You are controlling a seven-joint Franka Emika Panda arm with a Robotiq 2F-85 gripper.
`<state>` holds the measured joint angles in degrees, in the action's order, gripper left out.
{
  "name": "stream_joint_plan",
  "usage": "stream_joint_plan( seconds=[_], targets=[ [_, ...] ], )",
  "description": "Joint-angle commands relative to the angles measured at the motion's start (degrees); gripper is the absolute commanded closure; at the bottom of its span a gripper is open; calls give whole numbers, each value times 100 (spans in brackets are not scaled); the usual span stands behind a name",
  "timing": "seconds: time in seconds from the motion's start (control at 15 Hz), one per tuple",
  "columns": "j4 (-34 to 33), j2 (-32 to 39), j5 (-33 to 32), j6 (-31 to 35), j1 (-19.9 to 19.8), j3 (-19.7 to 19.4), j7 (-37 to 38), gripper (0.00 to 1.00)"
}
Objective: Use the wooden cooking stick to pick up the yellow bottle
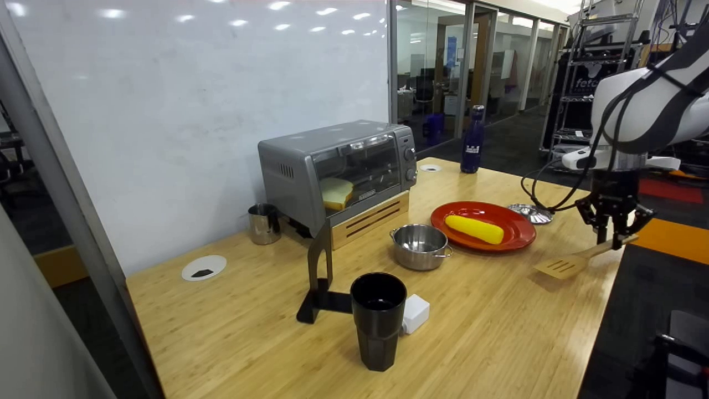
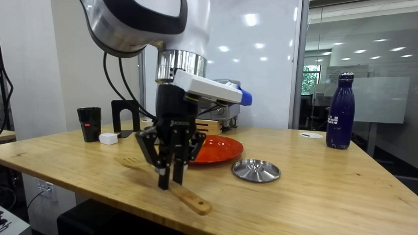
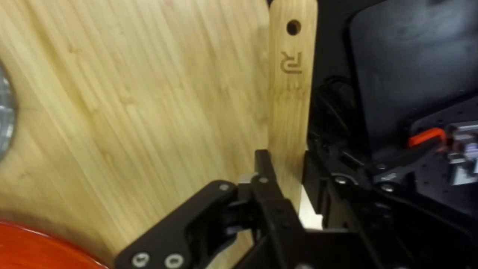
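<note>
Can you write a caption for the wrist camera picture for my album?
Robot fingers grip a wooden spatula while a red plate and a shiny lid peek in at the left.

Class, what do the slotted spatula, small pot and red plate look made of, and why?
Slotted spatula: satin wood, perhaps bamboo; grain shows. Small pot: shiny metal, likely steel; silvery reflections. Red plate: glossy, glazed ceramic or plastic; its highlights leave that open.

Bottle (image 1: 474,229) on table; plate between pot (image 1: 422,260) and lid (image 1: 530,214); cooking stick (image 1: 573,262) between fingers (image 2: 164,179).
</note>
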<state>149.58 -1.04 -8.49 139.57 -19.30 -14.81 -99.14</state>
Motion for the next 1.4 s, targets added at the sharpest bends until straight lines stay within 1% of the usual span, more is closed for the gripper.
stream_joint_plan(
  seconds=[0.0, 0.13, 0.27, 0.47, 0.67, 0.87, 1.13, 1.33],
  targets=[
    [12, -831, -249, -1548, 233, 19, -68, 94],
    [-11, -1241, 85, -2193, 398, 85, 518, 94],
    [-142, -1483, 422, -2687, 572, 163, 1297, 94],
    [-319, -1763, 1031, -2936, 874, 291, 2470, 94],
    [-606, -1837, 1672, -3055, 1213, 451, 3677, 94],
    [-977, -1748, 2347, -3088, 1527, 579, 4826, 94],
    [-1324, -1652, 3115, -2859, 1845, 745, 6290, 94],
    [-1623, -1492, 3652, -2714, 2008, 797, 7251, 94]
  ],
)
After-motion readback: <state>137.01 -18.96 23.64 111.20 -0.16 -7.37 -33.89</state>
